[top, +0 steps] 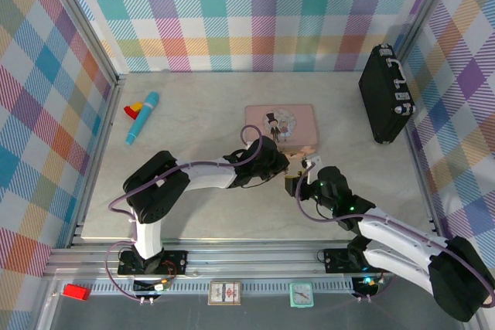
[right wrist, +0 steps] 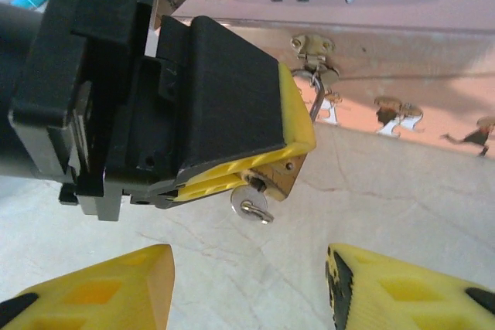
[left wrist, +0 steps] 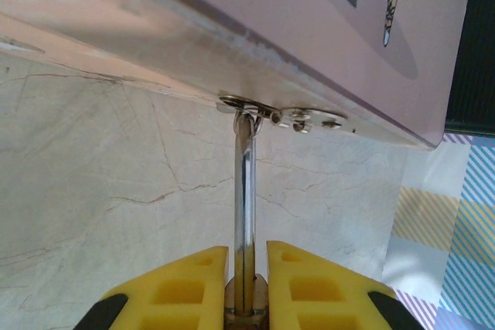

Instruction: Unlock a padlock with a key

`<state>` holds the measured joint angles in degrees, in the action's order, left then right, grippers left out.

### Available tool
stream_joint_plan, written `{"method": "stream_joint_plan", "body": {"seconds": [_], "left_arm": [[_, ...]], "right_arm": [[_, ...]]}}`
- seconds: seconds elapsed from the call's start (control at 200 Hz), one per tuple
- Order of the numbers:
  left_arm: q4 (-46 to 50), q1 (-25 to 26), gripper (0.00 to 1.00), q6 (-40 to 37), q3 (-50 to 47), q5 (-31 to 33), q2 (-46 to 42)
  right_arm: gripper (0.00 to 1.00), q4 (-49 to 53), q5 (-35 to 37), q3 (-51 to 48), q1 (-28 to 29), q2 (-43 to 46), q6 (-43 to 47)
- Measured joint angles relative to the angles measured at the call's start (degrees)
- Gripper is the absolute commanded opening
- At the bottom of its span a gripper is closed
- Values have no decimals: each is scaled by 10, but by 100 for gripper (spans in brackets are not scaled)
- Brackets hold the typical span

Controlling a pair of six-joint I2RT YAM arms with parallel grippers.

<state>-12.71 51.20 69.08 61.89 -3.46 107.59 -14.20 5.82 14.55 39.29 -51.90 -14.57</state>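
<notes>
At mid-table [top: 232,222], against the pink tin's [top: 267,117] near edge, from above: left gripper [top: 285,166] and right gripper [top: 309,169] tip to tip. From the left wrist: clamped on the padlock [left wrist: 246,301], shackle [left wrist: 244,191] up through the tin's hasp [left wrist: 246,104]. From the right wrist: spread wide, the key [right wrist: 251,202] jutting from the padlock just ahead, midway between the fingers [right wrist: 100,291], untouched.

Pink tin [top: 280,125] tight behind padlock [left wrist: 245,191]

Left hand [top: 281,162] and right hand [top: 311,177] close together beside pink tin [top: 302,117]
</notes>
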Motion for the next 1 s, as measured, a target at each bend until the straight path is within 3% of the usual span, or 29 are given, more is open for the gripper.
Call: {"method": "stream_joint_plan", "body": {"seconds": [0.375,0.675,1.0], "left_arm": [[21,-10,0,0,0,-17,-10],[21,-12,0,0,0,-22,-11],[21,-19,0,3,0,-31,-11]], "right_arm": [[44,-129,47,-1,36,-125,138],[38,-171,70,17,39,-176,151],[25,-192,108,36,44,-225,138]]}}
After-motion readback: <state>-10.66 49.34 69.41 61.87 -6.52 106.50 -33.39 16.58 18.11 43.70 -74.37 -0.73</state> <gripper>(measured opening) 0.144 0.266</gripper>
